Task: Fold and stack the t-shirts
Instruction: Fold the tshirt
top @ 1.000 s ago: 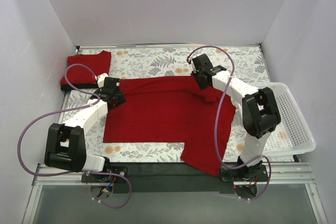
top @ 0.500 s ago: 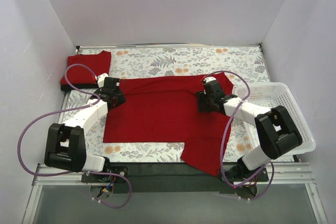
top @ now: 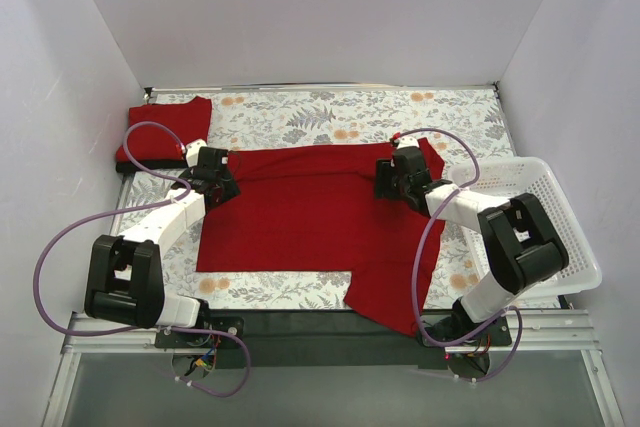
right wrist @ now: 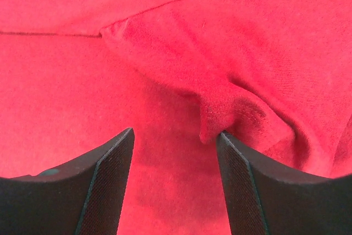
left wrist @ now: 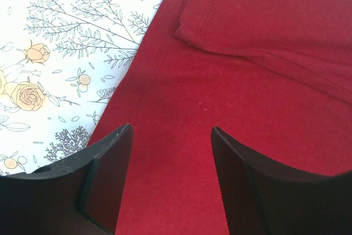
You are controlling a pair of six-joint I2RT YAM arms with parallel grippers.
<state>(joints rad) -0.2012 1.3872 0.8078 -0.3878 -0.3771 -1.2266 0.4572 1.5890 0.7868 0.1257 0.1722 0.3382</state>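
One red t-shirt (top: 300, 217) lies spread across the middle of the table, and its lower right part (top: 395, 292) reaches the near edge. My left gripper (top: 226, 190) hovers open over the shirt's left edge (left wrist: 165, 81), with bare cloth between the jaws (left wrist: 171, 128). My right gripper (top: 384, 185) is open low over the shirt's upper right. A bunched fold of sleeve (right wrist: 231, 108) touches its right fingertip (right wrist: 226, 141), and nothing is clamped in the right gripper (right wrist: 176, 131). A folded red t-shirt (top: 165, 127) sits at the back left on a black one (top: 133, 166).
A white lattice basket (top: 585, 257) stands at the table's right edge, close to the right arm. The floral tablecloth (top: 330, 117) shows behind the shirt and along its left side (left wrist: 60, 59). White walls close in the left, back and right.
My right gripper came down and forward from the back, opened, and let the sleeve drop onto the shirt. In the last half second it shifted slightly back. The left arm has not moved.
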